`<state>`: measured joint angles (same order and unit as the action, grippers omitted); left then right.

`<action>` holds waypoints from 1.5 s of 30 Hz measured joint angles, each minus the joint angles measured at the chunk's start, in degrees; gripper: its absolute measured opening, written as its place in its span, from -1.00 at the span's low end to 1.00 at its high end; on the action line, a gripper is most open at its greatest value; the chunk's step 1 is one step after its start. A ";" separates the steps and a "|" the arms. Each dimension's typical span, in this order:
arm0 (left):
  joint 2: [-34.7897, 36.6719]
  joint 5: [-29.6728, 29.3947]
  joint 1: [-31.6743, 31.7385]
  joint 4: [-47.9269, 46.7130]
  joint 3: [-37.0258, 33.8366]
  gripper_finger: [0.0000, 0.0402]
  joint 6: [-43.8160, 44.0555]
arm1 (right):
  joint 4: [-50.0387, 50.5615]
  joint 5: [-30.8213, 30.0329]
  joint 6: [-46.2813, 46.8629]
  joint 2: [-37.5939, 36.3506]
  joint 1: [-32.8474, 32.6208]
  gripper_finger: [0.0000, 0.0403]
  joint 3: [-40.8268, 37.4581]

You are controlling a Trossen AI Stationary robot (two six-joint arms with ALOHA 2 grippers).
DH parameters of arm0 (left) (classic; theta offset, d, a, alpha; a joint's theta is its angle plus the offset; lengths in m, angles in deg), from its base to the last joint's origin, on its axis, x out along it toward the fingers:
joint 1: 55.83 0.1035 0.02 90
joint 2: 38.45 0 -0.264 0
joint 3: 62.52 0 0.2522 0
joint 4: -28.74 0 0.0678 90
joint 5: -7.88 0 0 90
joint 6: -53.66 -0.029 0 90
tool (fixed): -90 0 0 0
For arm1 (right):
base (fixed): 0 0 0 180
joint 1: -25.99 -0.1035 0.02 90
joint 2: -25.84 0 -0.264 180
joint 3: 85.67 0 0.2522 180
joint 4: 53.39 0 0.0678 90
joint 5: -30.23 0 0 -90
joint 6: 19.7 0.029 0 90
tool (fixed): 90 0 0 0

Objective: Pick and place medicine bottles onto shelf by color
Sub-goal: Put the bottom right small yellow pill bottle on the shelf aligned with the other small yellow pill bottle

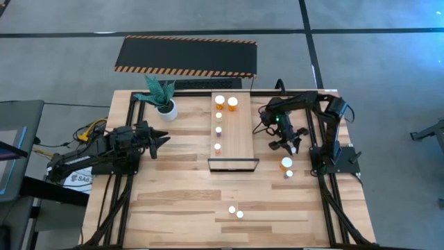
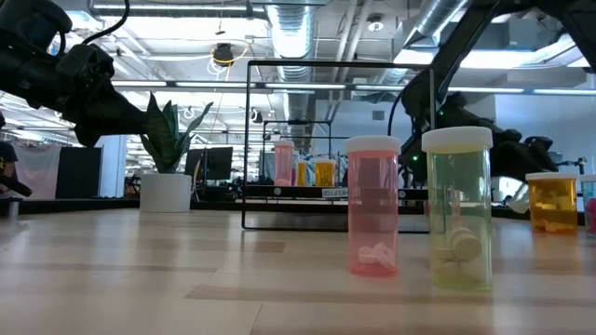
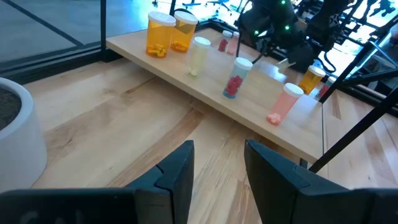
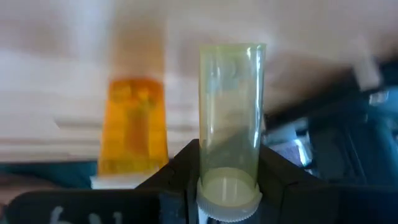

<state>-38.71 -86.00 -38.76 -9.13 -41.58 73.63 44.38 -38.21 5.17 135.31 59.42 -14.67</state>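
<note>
Right gripper (image 4: 229, 171) clamps yellowish bottle (image 4: 231, 112) near its cap, likely light, stiff, slick plastic; left gripper (image 3: 217, 165) idle, jaws narrowly open.

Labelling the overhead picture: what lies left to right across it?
Left gripper → white pot with green plant → long pale wood shelf carrying medicine bottles → right gripper, holding a yellowish-green bottle → larger orange white-capped bottle.
</note>
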 joint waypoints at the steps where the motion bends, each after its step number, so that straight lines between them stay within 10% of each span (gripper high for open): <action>1: 0.00 0.00 0.01 -0.01 0.00 -0.36 0.00 | 1.46 0.02 -0.36 0.00 -0.42 -0.39 0.20; 45: -0.01 0.01 -0.01 0.00 0.00 -0.36 0.00 | -2.55 -1.25 -2.46 0.46 -2.65 -0.35 0.23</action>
<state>-38.72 -85.98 -38.77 -9.13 -41.58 73.63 41.83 -39.46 2.71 135.77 56.77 -14.43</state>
